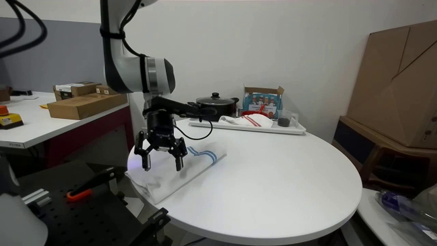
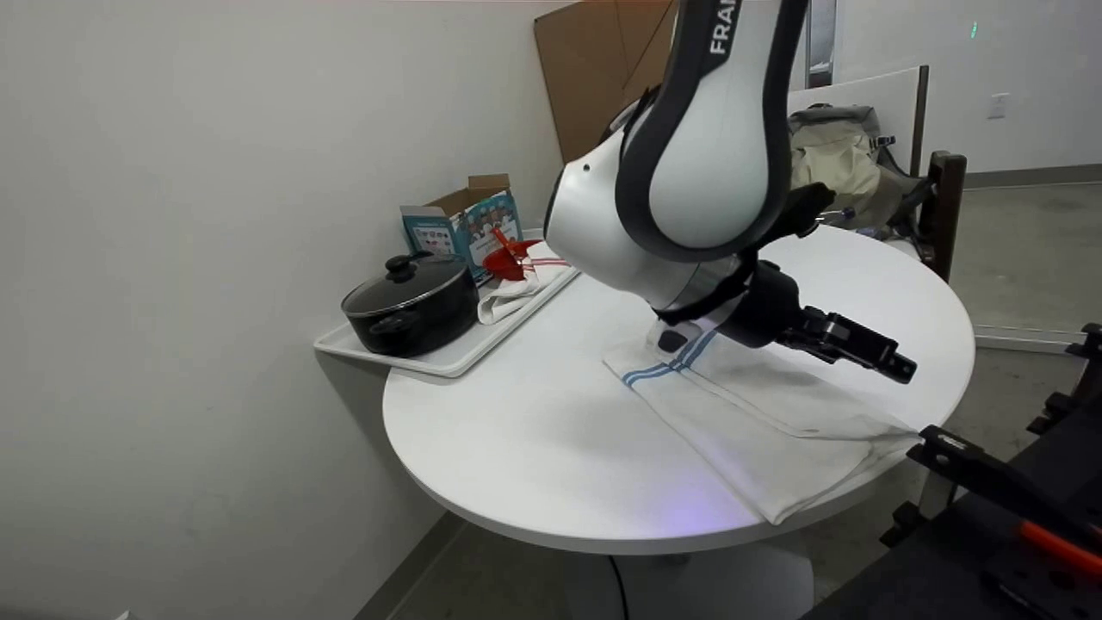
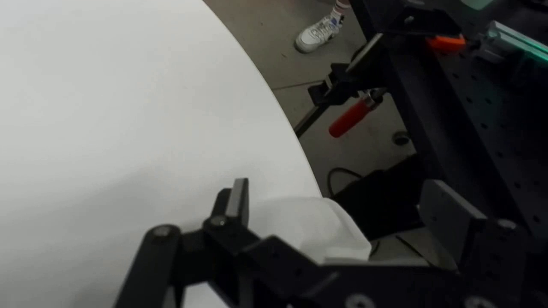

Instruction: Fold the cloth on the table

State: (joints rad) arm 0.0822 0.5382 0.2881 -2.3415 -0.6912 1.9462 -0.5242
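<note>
Letters "FRA" show on the arm (image 2: 719,172). From the left in an exterior view, the gripper (image 1: 163,164), its fingers (image 1: 179,163) wide apart, hangs above the white, blue-striped cloth (image 1: 170,179), partly folded, rumpled, reaching past the edge of the table (image 1: 273,177); then a tray (image 1: 286,131) holds a lidded black pot (image 1: 223,108), red-striped towel (image 1: 263,119), printed box (image 1: 261,101) and clear jug (image 1: 285,118) showing something dark.

I see a white cloth (image 2: 749,430) lying near the rim of the round white desk (image 2: 516,448), partly folded over itself, the upper layer's edge running slantwise along it. Paired blue stripes cross its inner end, kinking at that edge; the opposite end, slightly wrinkled, pokes out past the rim.
</note>
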